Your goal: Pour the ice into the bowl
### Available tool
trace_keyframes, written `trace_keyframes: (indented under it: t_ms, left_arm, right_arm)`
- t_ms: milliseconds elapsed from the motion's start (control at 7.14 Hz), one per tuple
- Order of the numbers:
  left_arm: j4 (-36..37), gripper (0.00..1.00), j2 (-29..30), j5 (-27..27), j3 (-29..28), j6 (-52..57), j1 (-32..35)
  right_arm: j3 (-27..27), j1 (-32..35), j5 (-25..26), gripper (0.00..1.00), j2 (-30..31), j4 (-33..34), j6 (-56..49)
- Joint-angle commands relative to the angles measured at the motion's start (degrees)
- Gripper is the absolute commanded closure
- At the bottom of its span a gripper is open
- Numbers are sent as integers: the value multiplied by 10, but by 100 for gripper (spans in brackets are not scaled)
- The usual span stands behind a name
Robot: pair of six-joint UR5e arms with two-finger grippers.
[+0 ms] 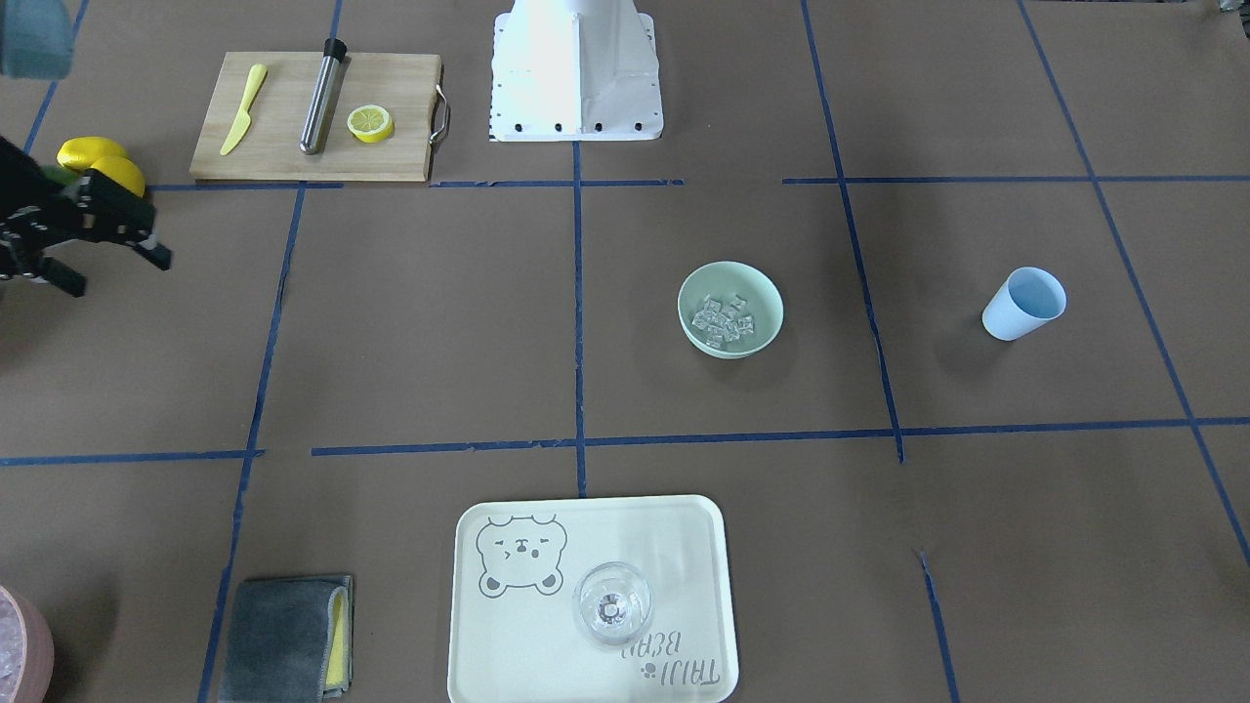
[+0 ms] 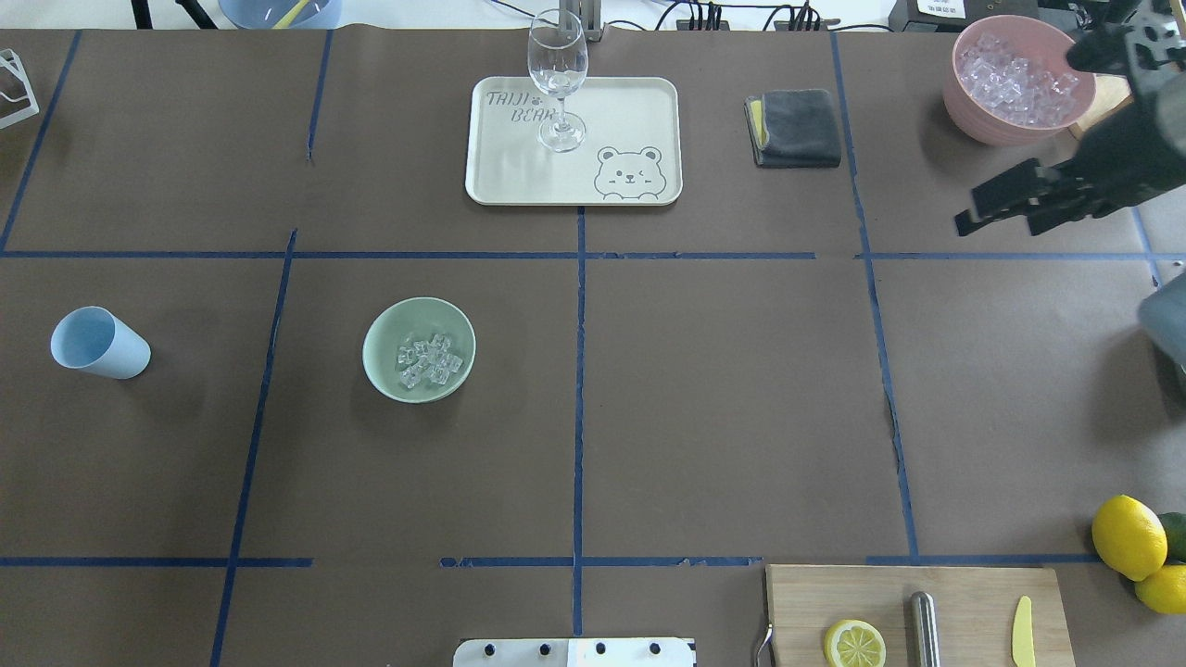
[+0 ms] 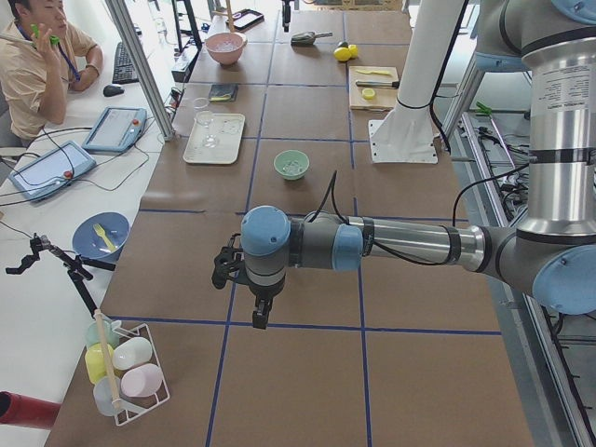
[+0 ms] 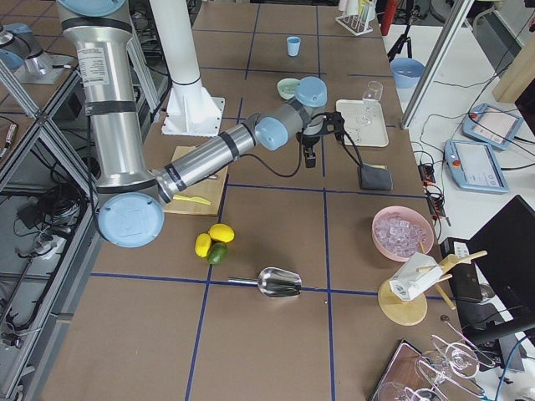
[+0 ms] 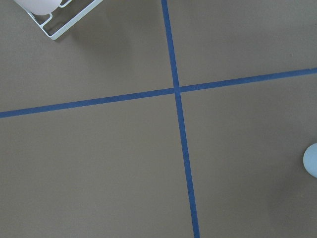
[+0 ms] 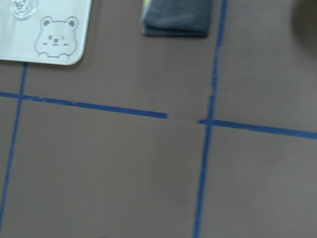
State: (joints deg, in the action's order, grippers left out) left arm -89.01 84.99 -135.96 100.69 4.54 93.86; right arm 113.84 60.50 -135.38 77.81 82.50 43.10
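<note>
The pale mint-green bowl (image 1: 688, 314) (image 2: 372, 354) stands left of the table's middle line in the overhead view. The ice (image 1: 725, 320) (image 2: 429, 359), small clear cubes, lies inside it. A blue cup (image 1: 1023, 303) (image 2: 100, 343) sits well to the bowl's left and looks empty. My right gripper (image 2: 966, 211) (image 1: 117, 273) hovers open at the far right, holding nothing, far from the bowl. My left gripper (image 3: 247, 298) shows only in the exterior left view, over bare table; it is open.
A pink bowl (image 2: 1019, 79) heaped with ice sits at the back right, just behind my right gripper. A cream tray (image 2: 639, 111) carries a wine glass (image 2: 558, 83), with a grey cloth (image 2: 794, 128) beside it. A cutting board (image 2: 973, 593) and lemons (image 2: 1129, 537) lie near right.
</note>
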Motion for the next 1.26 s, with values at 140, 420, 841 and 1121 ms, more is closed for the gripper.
trace_keyframes:
  t_ms: [140,420,841,1121]
  left_arm:
    - [-13,0,2,-1,2,-19,0]
    - [-13,0,2,-2,2,-18,0]
    - [-13,0,3,-2,2,-18,-1]
    - [-24,0,3,-2,1,-18,-2]
  right_arm:
    - [-58,-198,161,0,-204,6,228]
    - [-192,-272,247,0,-353,23,301]
    - [-427,-339,330,0,-511,7,345]
    - [-496,-367,375,1,-514,-41,345]
